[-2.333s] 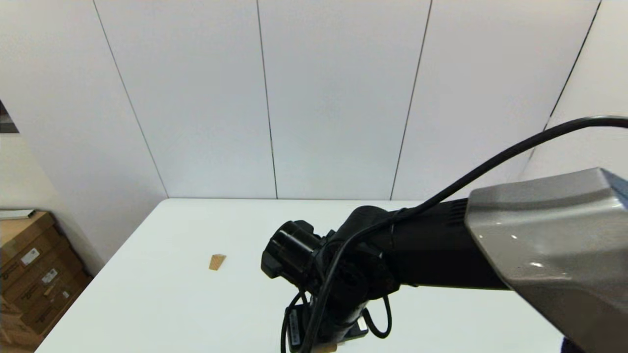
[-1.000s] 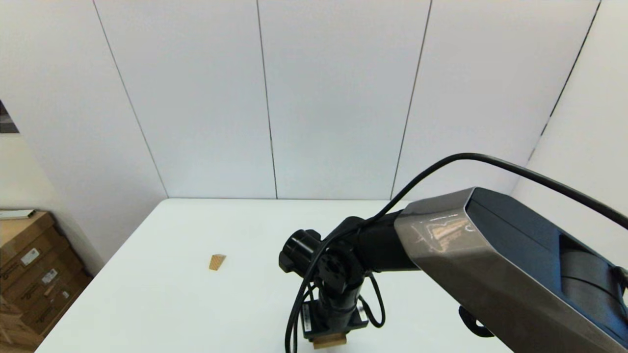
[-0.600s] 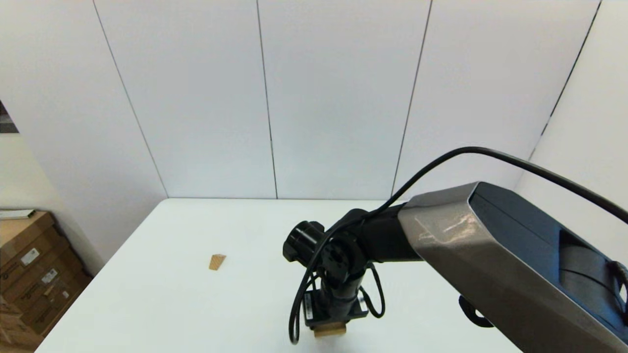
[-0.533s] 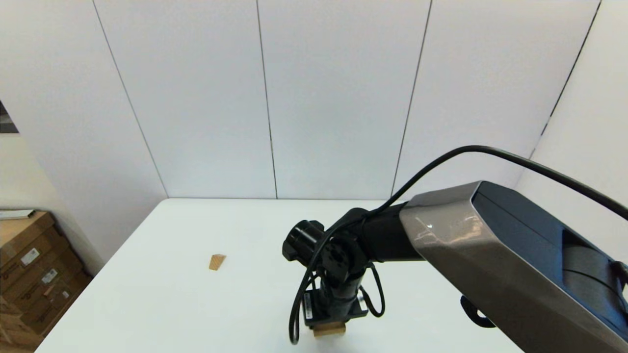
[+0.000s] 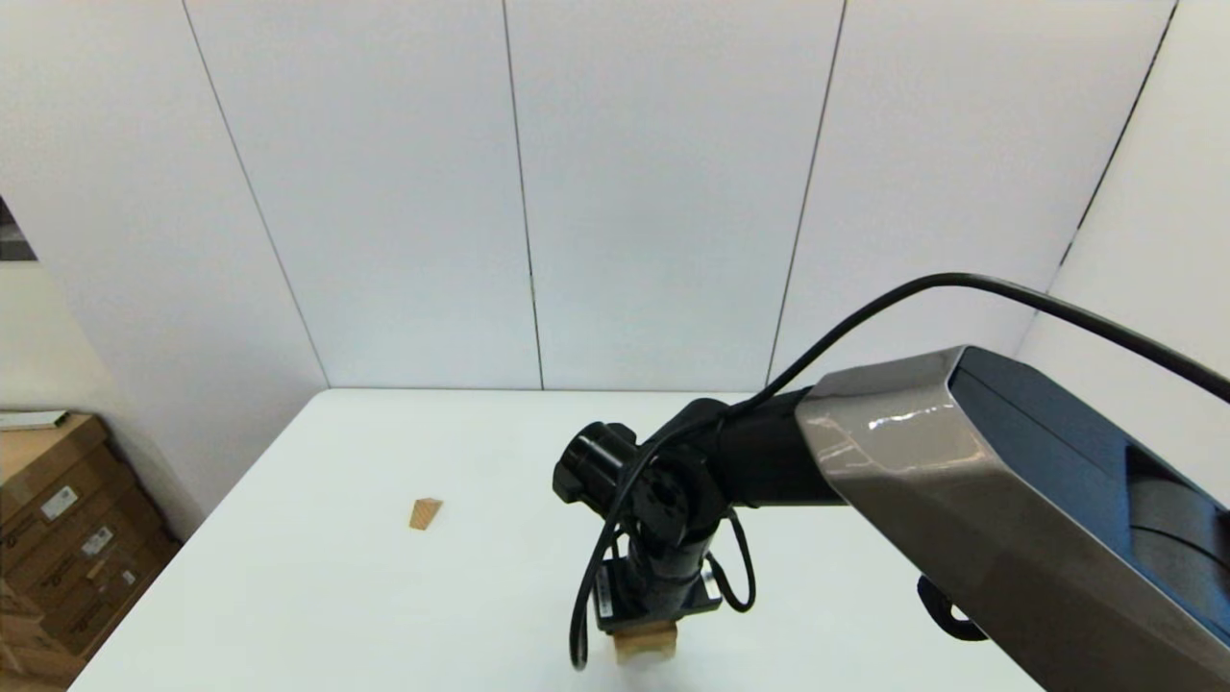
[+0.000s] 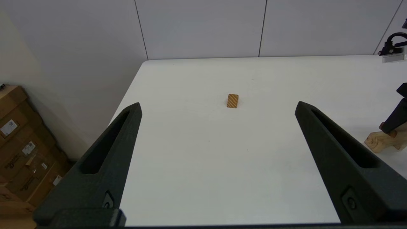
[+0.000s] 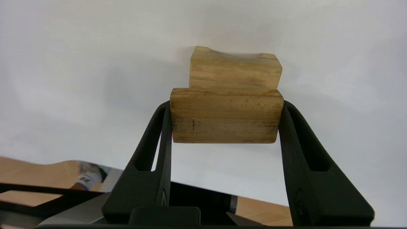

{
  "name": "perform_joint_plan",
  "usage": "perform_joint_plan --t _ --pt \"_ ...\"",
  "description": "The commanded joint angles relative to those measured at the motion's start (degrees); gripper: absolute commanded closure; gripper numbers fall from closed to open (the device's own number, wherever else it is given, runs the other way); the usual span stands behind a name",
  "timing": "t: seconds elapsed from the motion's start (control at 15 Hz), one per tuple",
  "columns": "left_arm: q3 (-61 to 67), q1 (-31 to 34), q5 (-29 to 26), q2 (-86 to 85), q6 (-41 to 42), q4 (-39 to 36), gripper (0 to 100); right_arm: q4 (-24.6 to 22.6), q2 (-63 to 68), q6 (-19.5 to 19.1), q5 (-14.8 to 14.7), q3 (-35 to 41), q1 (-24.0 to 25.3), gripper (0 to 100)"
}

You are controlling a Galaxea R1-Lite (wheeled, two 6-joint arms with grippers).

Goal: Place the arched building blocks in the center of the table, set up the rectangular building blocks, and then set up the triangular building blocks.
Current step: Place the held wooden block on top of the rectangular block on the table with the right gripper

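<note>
The right gripper (image 7: 226, 119), low in the middle of the head view, is clamped on the rectangular building blocks (image 7: 226, 119), a finger pressed to each end of the slab. It holds the slab against the top of the arched building blocks (image 7: 234, 70), which stand on the table (image 5: 404, 615) with the pale hollow facing down. From the left wrist view the arch looks tilted under this load, though I cannot tell whether both its feet rest on the tabletop. If the fingers part while the slab sits off-centre or the arch is rocked, the slab would likely slide off or topple the arch. The triangular building blocks (image 5: 425, 513) lie well apart at centre left. The left gripper (image 6: 217, 108) hangs parked with its fingers spread wide, holding nothing
</note>
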Motion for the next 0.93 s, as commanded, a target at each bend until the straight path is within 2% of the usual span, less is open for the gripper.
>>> perform_joint_plan --t 0.07,0.67,0.87,0.93 --pt "0.01 0.01 0.03 0.07 -0.02 -0.02 0 0.07 0.79 -0.08 -0.69 -0.09 0.1 100" --pt "0.01 0.01 0.03 0.07 -0.02 -0.02 0 0.07 1.06 -1.05 -0.87 -0.97 0.1 100" --pt "0.01 0.01 0.03 0.07 -0.02 -0.02 0 0.07 2.2 -1.05 -3.42 -0.97 0.54 100" --pt "0.01 0.01 0.03 0.07 -0.02 -0.02 0 0.07 2.55 -1.05 -3.42 -0.88 0.71 100"
